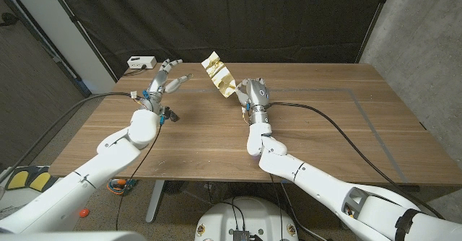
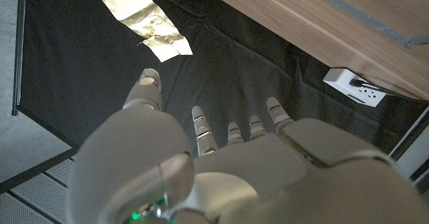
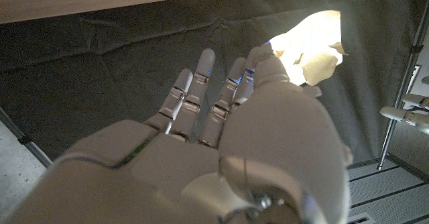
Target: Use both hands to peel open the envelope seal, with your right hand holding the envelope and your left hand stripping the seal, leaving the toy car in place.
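The right robot hand point(image 1: 253, 93) pinches the envelope point(image 1: 219, 74) aloft over the surface point(image 1: 317, 125); the left robot hand point(image 1: 163, 79) hovers nearby, fingers spread, empty. Thin, crinkly, probably tears easily: grip the flap edge

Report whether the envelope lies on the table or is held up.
Held up: the right hand grips the envelope above the table; the left hand is apart, fingers spread.
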Robot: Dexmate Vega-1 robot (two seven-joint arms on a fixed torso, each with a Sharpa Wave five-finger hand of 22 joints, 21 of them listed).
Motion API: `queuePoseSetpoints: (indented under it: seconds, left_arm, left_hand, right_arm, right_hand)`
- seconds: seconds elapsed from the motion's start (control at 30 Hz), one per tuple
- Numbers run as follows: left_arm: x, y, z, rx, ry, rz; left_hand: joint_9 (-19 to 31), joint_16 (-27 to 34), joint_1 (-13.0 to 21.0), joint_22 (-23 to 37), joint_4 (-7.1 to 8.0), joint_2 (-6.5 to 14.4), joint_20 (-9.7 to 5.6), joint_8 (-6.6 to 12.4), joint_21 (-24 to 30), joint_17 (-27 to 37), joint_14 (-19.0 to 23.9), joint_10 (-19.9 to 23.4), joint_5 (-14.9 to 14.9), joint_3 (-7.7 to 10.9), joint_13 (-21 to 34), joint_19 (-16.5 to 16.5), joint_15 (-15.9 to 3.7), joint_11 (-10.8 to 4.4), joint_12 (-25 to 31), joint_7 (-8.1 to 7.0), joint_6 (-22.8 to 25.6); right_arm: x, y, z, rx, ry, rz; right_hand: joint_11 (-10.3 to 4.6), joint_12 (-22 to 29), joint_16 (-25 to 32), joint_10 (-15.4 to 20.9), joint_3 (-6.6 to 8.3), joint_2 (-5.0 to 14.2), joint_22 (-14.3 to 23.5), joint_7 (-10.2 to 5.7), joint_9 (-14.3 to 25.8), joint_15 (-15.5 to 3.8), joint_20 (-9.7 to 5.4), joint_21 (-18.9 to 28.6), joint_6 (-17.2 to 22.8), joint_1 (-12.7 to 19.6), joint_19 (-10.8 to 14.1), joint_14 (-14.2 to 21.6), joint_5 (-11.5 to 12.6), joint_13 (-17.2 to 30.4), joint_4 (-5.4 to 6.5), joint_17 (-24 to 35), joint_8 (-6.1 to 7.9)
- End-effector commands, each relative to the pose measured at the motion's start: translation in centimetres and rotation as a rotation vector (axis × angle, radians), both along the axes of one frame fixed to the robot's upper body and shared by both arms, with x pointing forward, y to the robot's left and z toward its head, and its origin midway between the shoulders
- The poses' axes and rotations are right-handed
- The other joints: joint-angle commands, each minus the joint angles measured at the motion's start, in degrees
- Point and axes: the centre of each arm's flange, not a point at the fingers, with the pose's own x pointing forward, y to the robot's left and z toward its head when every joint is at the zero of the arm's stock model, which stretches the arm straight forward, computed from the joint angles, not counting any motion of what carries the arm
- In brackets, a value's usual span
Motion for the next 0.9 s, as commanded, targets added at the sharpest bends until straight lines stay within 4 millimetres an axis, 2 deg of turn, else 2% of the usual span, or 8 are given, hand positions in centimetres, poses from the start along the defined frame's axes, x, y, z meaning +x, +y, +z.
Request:
queuePoseSetpoints:
  seconds: [0.03, 0.3, 0.47, 0.57, 0.77, 0.8, 0.9]
  left_arm:
    - [-0.5, -2.1, 0.3, -0.001, -0.099, 0.068]
    - [0.3, -2.8, 0.5, -0.018, -0.116, 0.074]
    - [1.0, -3.1, 0.5, -0.036, -0.124, 0.073]
    - [1.2, -3.3, 0.5, -0.036, -0.124, 0.074]
    - [1.4, -3.8, 0.7, -0.022, -0.118, 0.068]
    - [1.5, -3.8, 0.8, -0.017, -0.114, 0.063]
    - [1.5, -4.0, 0.9, -0.002, -0.110, 0.055]
  left_hand:
    - [0.6, 0.0, 1.4, 0.2, -0.07, -0.7, 0.72, 1.14, -0.3, 0.2, -0.6, -0.4, 0.2, -0.03, 0.3, -6.2, -0.27, -0.26, 0.3, 0.14, 2.0]
    - [1.5, 0.2, 3.7, 0.3, 0.54, -1.9, 0.29, 5.01, -0.5, 0.3, -0.4, 0.9, -0.1, -0.84, 0.2, -5.3, -0.99, -1.54, 0.8, 0.32, 9.8]
    - [1.6, 0.4, 5.0, 0.3, 0.62, -1.8, 0.13, 6.33, -0.3, 0.3, -0.1, 2.0, -0.3, -0.83, 0.2, -4.4, -1.15, -2.37, 1.2, 0.16, 12.8]
    - [1.5, 0.5, 5.6, 0.3, 0.65, -1.7, -0.06, 6.78, -0.2, 0.3, 0.1, 2.5, -0.4, -0.82, 0.2, -3.7, -1.69, -2.94, 1.3, 0.12, 14.2]
    - [1.1, 0.4, 7.0, 0.3, 0.45, -2.1, -0.11, 7.02, 0.4, 0.2, 0.3, 3.2, -0.4, -0.92, 0.1, -1.8, -3.13, -2.66, 1.4, -0.01, 15.3]
    - [1.0, 0.3, 7.3, 0.3, 0.40, -2.3, -0.30, 7.04, 0.4, 0.2, 0.1, 3.2, -0.4, -1.00, 0.1, -1.6, -3.37, -3.12, 1.4, 0.00, 15.5]
    - [0.9, 0.0, 7.8, 0.2, 0.30, -3.0, -0.37, 6.96, 0.6, 0.1, -0.4, 3.2, -0.2, -1.31, 0.1, -0.9, -3.83, -2.63, 1.4, 0.01, 15.6]
  right_arm:
    - [-0.5, 1.5, 1.0, 0.024, -0.062, -0.030]
    - [-1.5, 2.6, 1.9, 0.021, -0.135, -0.028]
    - [-1.9, 3.0, 2.1, 0.016, -0.162, -0.023]
    - [-2.0, 3.3, 2.1, 0.008, -0.175, -0.023]
    - [-2.1, 3.6, 2.1, -0.002, -0.176, -0.031]
    - [-2.1, 3.7, 2.1, -0.002, -0.173, -0.033]
    - [-2.1, 3.9, 2.3, -0.009, -0.171, -0.038]
  right_hand:
    - [-0.07, 0.4, -0.2, 0.6, 0.48, -0.03, 0.1, 2.49, 3.7, -10.32, -1.12, 0.4, 4.8, 0.6, 0.6, 0.5, -0.4, 0.2, -0.03, 0.3, 1.23]
    - [-0.04, 0.6, -0.1, 0.9, 0.76, -0.17, 0.0, 2.52, 3.9, -10.34, -1.13, 0.7, 5.0, 0.7, 0.4, 0.8, -0.8, 0.3, -0.06, 0.6, 1.41]
    - [-0.04, 0.7, -0.1, 1.1, 0.90, -0.27, 0.0, 2.52, 4.0, -10.34, -1.07, 0.8, 5.0, 0.7, 0.4, 0.8, -0.9, 0.4, -0.06, 0.8, 1.48]
    - [-0.04, 0.8, -0.1, 1.2, 0.98, -0.32, 0.0, 2.47, 4.0, -10.34, -1.04, 0.9, 5.0, 0.7, 0.3, 0.9, -1.0, 0.5, -0.07, 0.9, 1.50]
    - [-0.05, 0.8, 0.0, 1.2, 1.12, -0.40, -0.1, 2.47, 4.1, -10.34, -1.17, 1.1, 5.0, 0.7, 0.2, 1.0, -1.2, 0.6, -0.07, 1.1, 1.57]
    - [-0.05, 0.9, 0.0, 1.3, 1.15, -0.43, -0.1, 2.44, 4.1, -10.34, -1.21, 1.2, 5.0, 0.7, 0.3, 1.0, -1.2, 0.6, -0.07, 1.2, 1.58]
    - [-0.05, 0.9, 0.1, 1.3, 1.22, -0.49, -0.1, 2.42, 4.2, -10.33, -1.21, 1.3, 5.1, 0.7, 0.2, 1.0, -1.3, 0.6, -0.07, 1.3, 1.62]
